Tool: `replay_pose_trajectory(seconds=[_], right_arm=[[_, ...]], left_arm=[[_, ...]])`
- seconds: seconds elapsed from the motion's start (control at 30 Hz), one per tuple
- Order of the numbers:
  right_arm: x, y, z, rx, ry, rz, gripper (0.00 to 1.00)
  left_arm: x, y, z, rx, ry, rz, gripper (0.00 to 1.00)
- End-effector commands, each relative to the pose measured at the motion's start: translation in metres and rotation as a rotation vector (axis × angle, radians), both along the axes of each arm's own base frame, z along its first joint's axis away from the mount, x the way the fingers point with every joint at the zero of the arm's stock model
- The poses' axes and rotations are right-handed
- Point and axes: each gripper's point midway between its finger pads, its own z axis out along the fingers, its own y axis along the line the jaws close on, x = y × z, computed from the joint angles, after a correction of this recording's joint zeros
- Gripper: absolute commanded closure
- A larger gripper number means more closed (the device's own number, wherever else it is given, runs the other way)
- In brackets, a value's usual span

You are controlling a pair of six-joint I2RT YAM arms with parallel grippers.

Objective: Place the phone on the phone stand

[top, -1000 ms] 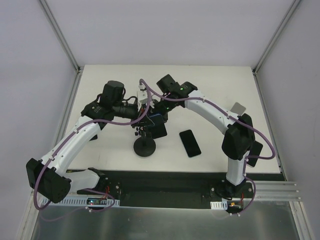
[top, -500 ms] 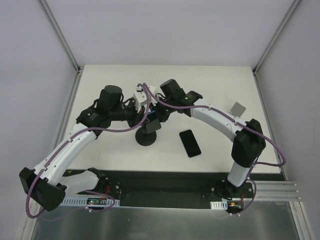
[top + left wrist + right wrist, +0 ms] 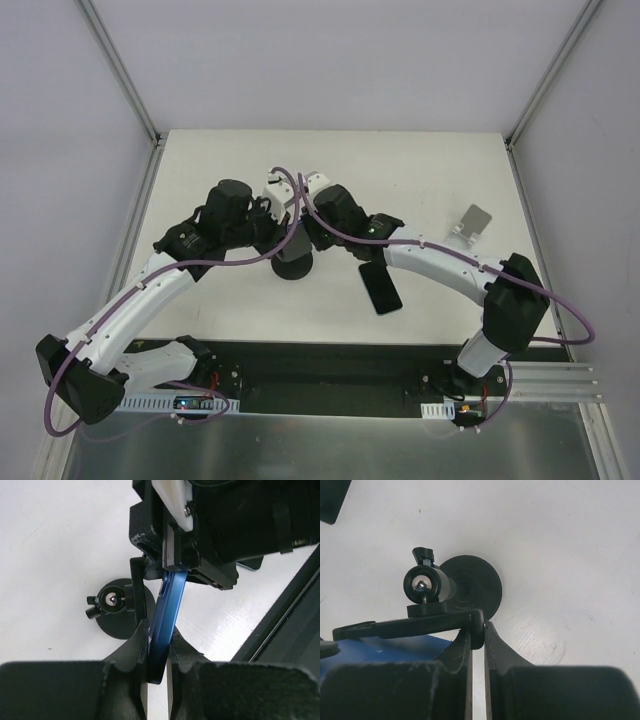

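A blue phone (image 3: 167, 605) is seen edge-on in the left wrist view, and my left gripper (image 3: 157, 636) is shut on one end of it. The black phone stand has a round base (image 3: 472, 586), a ball joint (image 3: 422, 585) and a flat holder arm (image 3: 420, 624). My right gripper (image 3: 478, 630) is shut on the end of that arm, with the blue phone (image 3: 385, 647) just beside it. From above, both grippers, the left (image 3: 272, 224) and the right (image 3: 306, 228), meet over the stand base (image 3: 292, 266) at mid table. The phone is mostly hidden there.
A second, black phone (image 3: 380, 287) lies flat on the white table to the right of the stand base. A small silver stand (image 3: 472, 222) sits at the right side. The table's black front edge (image 3: 330, 365) runs behind the arm bases.
The stand and both grippers have shifted away from the near edge toward mid table. The two grippers have stayed close together over the stand, and the phone stays gripped.
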Motion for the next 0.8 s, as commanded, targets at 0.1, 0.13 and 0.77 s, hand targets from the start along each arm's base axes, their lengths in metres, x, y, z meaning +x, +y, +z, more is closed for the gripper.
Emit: replay_pose_trajectory(seconds=[0.1, 0.13, 0.77], right_arm=[[0.005, -0.004, 0.082, 0.233, -0.237, -0.365, 1.0], [-0.003, -0.003, 0.083, 0.246, -0.241, -0.391, 1.0], [-0.099, 0.001, 0.077, 0.302, -0.24, -0.263, 0.22]], left_arm=[[0.052, 0.086, -0.025, 0.132, 0.028, 0.714, 1.0], [0.054, 0.088, -0.026, 0.147, 0.019, 0.739, 1.0], [0.065, 0.056, -0.033, 0.063, -0.017, 0.632, 1.0]])
